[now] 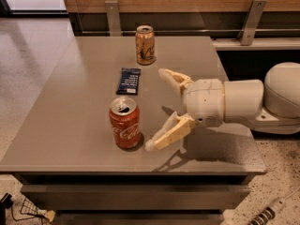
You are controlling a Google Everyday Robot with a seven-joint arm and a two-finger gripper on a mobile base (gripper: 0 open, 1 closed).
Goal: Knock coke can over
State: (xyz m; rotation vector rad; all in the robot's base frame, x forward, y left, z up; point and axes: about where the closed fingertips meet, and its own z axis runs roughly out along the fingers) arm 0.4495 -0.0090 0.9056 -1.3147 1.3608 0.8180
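You'll find the coke can (124, 123) standing upright near the front edge of the worktop (70, 102). Your tool (156, 109) hangs just beside the can, to its right as you view it, fingers spread wide and holding nothing, the nearer fingertip close to the can's base. Behind the can lies a dark blue packet (128, 80); farther back stands a gold-brown can (145, 44).

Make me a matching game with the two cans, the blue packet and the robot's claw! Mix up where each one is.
1. coke can
2. gold can
3. blue packet
4. claw

A. lying flat in the middle
B. open, just right of the coke can
C. standing at the far back
D. standing near the front

Pairs: 1-D, 2-C, 3-A, 4-B
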